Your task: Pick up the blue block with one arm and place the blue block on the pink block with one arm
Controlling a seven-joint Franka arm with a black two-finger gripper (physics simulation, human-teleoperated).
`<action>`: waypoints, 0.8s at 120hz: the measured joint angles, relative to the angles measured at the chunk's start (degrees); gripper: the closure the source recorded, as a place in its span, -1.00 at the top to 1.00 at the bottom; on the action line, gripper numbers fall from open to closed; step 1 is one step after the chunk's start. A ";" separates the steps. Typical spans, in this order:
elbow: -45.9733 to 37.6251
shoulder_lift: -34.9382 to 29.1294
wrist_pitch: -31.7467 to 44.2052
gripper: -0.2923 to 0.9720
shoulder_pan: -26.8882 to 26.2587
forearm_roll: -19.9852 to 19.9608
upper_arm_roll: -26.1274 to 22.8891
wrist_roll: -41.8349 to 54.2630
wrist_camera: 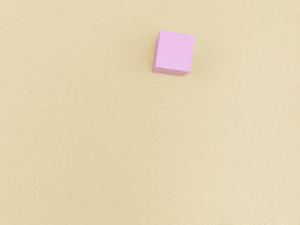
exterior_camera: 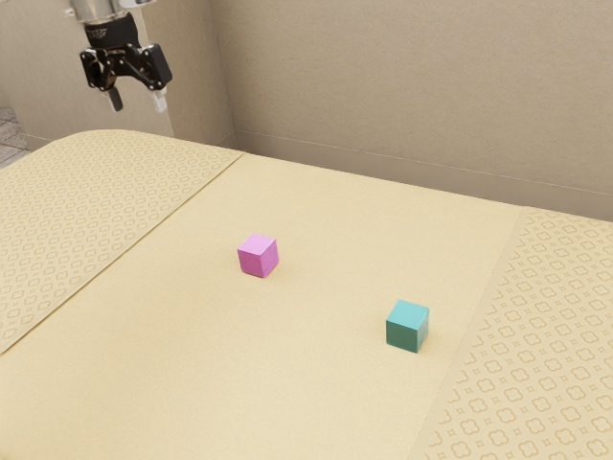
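The end effector (exterior_camera: 138, 96) is being held released and empty, high above the counter's (exterior_camera: 345, 201) far corner at the exterior view's left. The blue block (exterior_camera: 408, 325) is resting well apart from it, toward the exterior view's right and the front edge, with the pink block (exterior_camera: 258, 256) lying roughly between them. Bare counter is being seen around both cubes, so the approach is judged unobstructed.

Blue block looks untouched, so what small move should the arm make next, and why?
Probably swing the gripper toward the exterior view's right, over the blue block. It hangs open and empty high at the upper left, while the block rests on the table, apart from the pink block.
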 joint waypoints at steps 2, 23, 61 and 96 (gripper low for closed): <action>-0.01 0.00 0.01 0.54 0.02 0.16 -0.15 -0.01; 0.22 0.13 -0.02 0.54 -0.21 0.89 -0.01 0.02; 3.01 -3.67 -0.06 0.54 -13.28 1.01 -0.90 -3.33; -5.53 -0.34 5.44 0.53 -28.12 2.83 -2.77 -10.59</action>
